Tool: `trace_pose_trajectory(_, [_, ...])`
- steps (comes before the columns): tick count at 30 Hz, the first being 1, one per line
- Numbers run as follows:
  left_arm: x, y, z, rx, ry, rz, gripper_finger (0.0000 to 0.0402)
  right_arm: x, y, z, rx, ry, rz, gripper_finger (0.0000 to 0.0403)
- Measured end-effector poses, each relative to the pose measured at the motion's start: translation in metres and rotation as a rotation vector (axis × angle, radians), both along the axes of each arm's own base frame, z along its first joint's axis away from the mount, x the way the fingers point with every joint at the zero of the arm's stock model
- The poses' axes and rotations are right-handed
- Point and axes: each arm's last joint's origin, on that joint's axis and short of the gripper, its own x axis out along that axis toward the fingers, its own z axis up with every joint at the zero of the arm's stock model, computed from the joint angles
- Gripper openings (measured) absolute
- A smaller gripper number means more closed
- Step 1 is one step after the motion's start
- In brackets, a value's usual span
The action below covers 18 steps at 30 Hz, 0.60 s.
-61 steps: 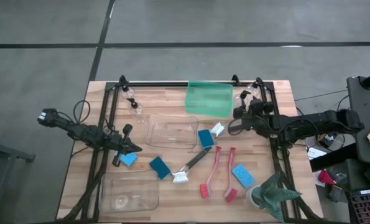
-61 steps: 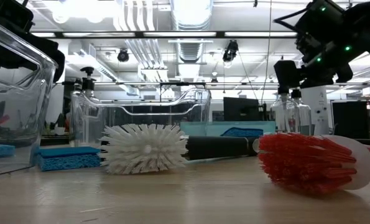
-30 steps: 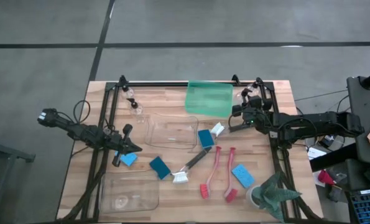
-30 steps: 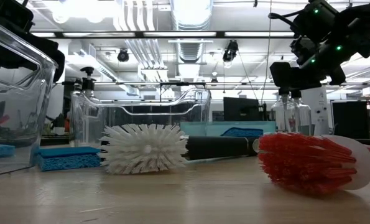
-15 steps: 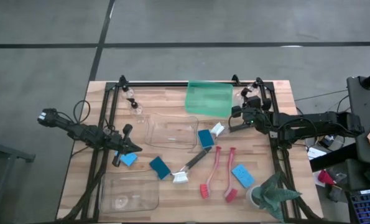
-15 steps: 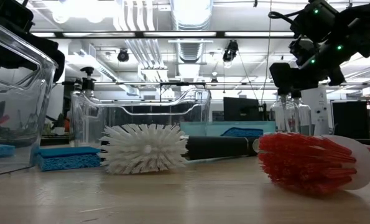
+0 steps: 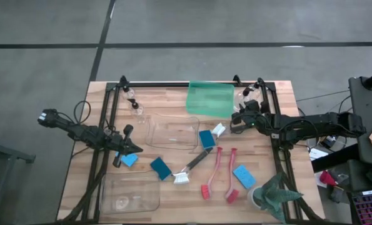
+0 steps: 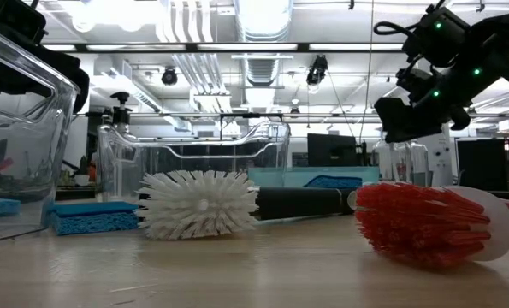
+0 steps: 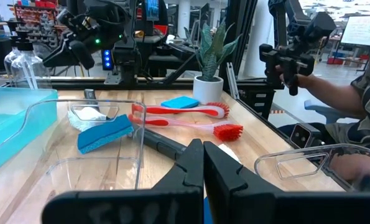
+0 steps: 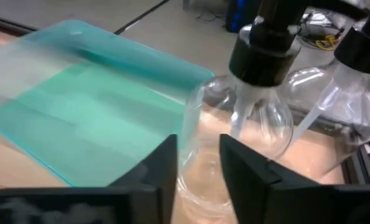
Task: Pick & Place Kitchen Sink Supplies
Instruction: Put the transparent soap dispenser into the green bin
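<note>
My right gripper (image 10: 197, 162) is open at the far right of the table (image 7: 237, 122). Its fingers point at a clear pump bottle with a black top (image 10: 244, 118); a second bottle (image 10: 359, 81) stands beside it. Both stand upright on the table (image 7: 245, 95). My left gripper (image 9: 203, 163) is shut at the left (image 7: 133, 149), just beside a blue sponge (image 7: 129, 160) lying flat. More sponges (image 7: 206, 139) (image 7: 160, 167) (image 7: 243, 176), two red brushes (image 7: 216, 172) and a black brush with white bristles (image 7: 191, 167) lie mid-table.
A green tray (image 7: 209, 99) lies at the far edge, next to the bottles. One clear bin (image 7: 172, 132) stands mid-table, another (image 7: 129, 194) near left. Two more pump bottles (image 7: 133, 103) stand far left. A potted plant (image 7: 273, 197) is near right. A person (image 9: 340, 99) sits beyond the table.
My right gripper has come down a little toward the two pump bottles and tipped; in the low view it now covers their black tops. Nothing on the table has moved.
</note>
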Motion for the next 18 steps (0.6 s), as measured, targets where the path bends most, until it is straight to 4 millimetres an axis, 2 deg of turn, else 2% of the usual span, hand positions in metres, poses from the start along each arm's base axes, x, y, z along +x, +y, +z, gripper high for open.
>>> trace_pose_trajectory(6, [0.0,0.0,0.0,0.0,0.001,0.0,0.0003,-0.001,0.0,-0.001,-0.008,0.0,-0.013,0.0229])
trace_pose_trajectory(10, [0.0,0.0,0.0,0.0,0.001,0.0,0.0003,0.0,0.0,0.001,-0.006,-0.014,-0.017,0.0281])
trace_pose_trajectory(14, [0.0,0.0,0.0,0.0,0.001,0.0,0.0003,0.002,-0.002,0.009,-0.045,-0.032,-0.056,0.0308])
trace_pose_trajectory(18, [0.0,0.0,0.0,0.0,0.0,0.0,0.0003,0.004,-0.003,0.015,-0.075,-0.039,-0.083,0.0316])
